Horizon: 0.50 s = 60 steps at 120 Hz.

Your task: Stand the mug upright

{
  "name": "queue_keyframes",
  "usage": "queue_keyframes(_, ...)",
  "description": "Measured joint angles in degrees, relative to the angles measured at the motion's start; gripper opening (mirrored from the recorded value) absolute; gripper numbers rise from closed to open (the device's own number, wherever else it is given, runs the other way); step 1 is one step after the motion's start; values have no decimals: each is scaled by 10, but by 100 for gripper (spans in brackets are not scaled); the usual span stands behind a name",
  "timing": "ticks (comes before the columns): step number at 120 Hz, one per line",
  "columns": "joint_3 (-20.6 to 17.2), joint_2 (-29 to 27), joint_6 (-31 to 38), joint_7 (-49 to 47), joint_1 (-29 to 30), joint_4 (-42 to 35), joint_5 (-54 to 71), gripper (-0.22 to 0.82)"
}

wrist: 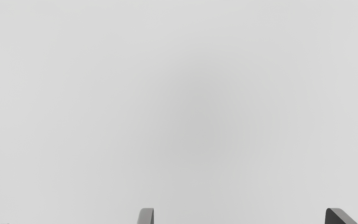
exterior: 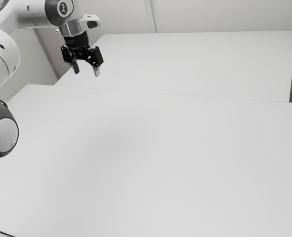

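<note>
Right, exterior view: the gripper (exterior: 86, 73) hangs above the white table (exterior: 170, 168), open air around it, the table's back edge passing just below it in this view. Across to the wrist view: fingers (wrist: 146, 216) spread wide, gripping nothing. Where the mug is, and whether standing it up is done or left, I can't tell.

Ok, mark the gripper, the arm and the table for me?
Gripper (exterior: 86, 73): exterior view, midway between the open jaws.
Arm (exterior: 31, 14): exterior view, on a white link's casing.
Table (exterior: 185, 168): exterior view, on the bare top.
</note>
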Motion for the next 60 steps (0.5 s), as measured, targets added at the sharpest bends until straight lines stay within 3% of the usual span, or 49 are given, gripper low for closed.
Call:
queue_keyframes(42, 3, -6, -4, -12, 21, 5, 13, 60)
queue_keyframes(60, 14, -4, -11, -9, 95, 5, 20, 60)
